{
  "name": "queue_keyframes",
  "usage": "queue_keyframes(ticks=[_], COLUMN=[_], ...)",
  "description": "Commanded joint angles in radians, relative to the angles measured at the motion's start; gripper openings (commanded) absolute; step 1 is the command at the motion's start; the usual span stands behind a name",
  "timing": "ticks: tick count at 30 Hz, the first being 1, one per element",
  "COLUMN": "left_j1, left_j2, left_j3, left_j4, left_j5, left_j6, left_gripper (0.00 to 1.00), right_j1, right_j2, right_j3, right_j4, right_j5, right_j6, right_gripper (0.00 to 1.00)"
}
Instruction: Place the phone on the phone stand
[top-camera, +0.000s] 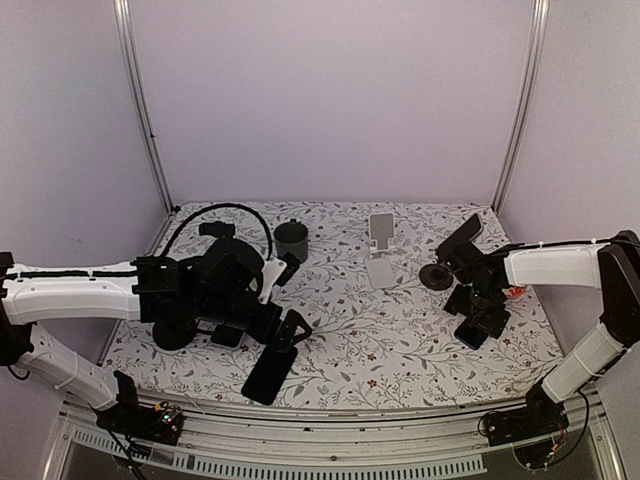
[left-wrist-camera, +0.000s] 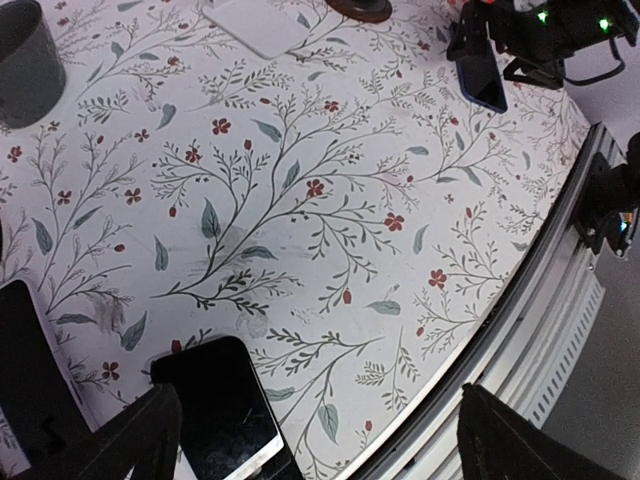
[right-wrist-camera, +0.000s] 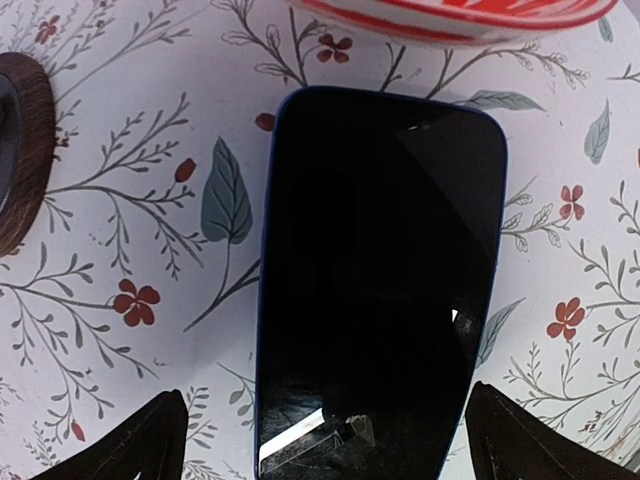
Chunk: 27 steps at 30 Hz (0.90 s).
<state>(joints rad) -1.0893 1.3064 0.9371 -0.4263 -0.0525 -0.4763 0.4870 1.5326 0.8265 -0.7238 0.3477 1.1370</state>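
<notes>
2 white-shelled limbs, the left arm (top-camera: 70, 290) and right arm (top-camera: 555, 267), have black joints and wrist housings. A thin black cable (top-camera: 60, 272) runs along each forearm. The right gripper (right-wrist-camera: 325, 392) has dark, wedge-shaped fingers (right-wrist-camera: 140, 455).

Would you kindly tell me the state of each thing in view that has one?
Blue phone: lying flat, screen up, not held.
Black phone: lying flat, not held.
Phone stand: upright, empty.
Cup: upright.
Left jaws: open, empty.
Right jaws: open above the blue phone, not gripping.
</notes>
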Motion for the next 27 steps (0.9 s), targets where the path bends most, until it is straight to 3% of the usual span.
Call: queue_keyframes(ticks=[1, 12, 20, 27], left_j1=[-0.006, -0.005, -0.005, -0.005], left_j2=[-0.027, -0.068, -0.065, -0.092], left_j3=[0.004, -0.047, 0.014, 0.037], left_j4=[0.005, 0.010, -0.053, -0.082], left_j5=[-0.007, -0.018, -0.023, -0.057], left_j6=[-0.007, -0.049, -0.051, -0.065], left_gripper=[0.97, 0.97, 0.97, 0.97], right_j1=[-0.013, -0.035, -0.072, -0.072], right_j2=[0.056, 0.080, 0.098, 0.119], right_j3=[0.026, 0.009, -0.055, -0.047], right_j4=[0.001, -0.007, 0.050, 0.067], right_j5=[-0.029, -0.068, -0.152, -0.207], right_j6=[0.018, 0.046, 0.017, -0.053], right_gripper=[1.00, 0.99, 0.99, 0.83])
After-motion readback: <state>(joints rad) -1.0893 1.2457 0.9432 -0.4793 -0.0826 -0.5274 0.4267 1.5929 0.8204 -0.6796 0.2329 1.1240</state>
